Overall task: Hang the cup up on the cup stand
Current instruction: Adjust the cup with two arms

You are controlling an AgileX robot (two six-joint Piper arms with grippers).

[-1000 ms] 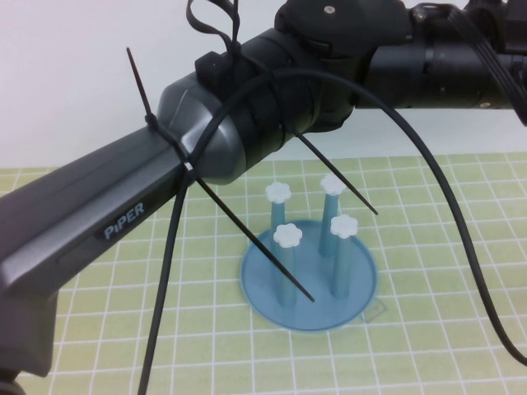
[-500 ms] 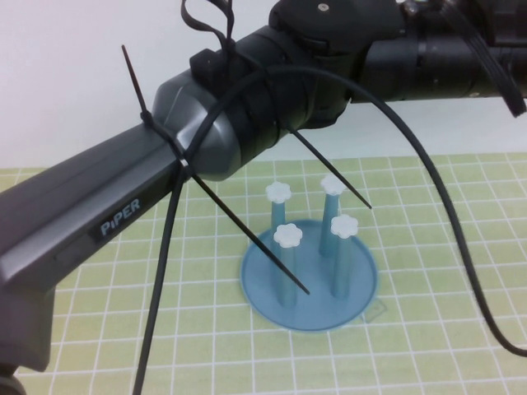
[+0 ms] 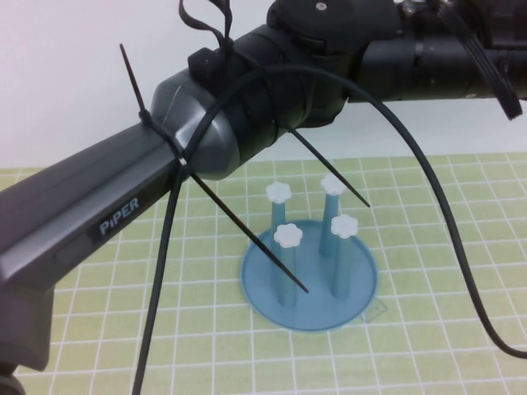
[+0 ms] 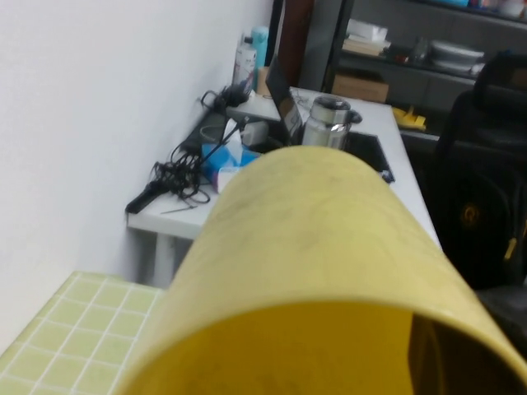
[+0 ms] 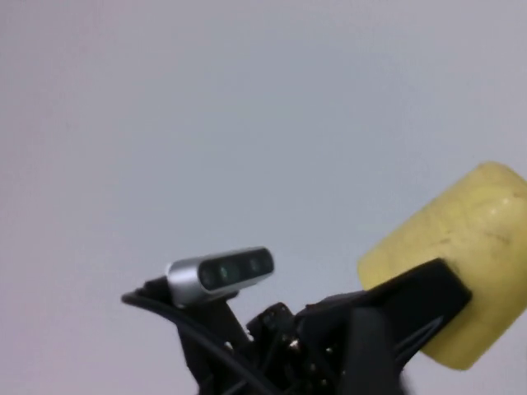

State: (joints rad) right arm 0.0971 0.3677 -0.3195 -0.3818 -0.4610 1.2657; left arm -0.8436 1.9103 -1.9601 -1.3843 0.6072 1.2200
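Clamped in left gripper (image 5: 403,309): yellow cup (image 4: 313,271), one black finger across its side, held up against white wall, well above cup stand (image 3: 362,284). Not seen from high view. Left arm (image 3: 123,206) crossing in front of cup stand, nudged slightly left and up since a second ago. Cup stand unmoved on green mat (image 3: 428,346), four posts bare. Right gripper out of sight, grip state impossible to tell; right arm (image 3: 445,58) high behind cup stand.

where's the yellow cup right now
The yellow cup is off the table, held up in the left gripper; it fills the left wrist view and is hidden in the high view, where the cup stand stands bare.
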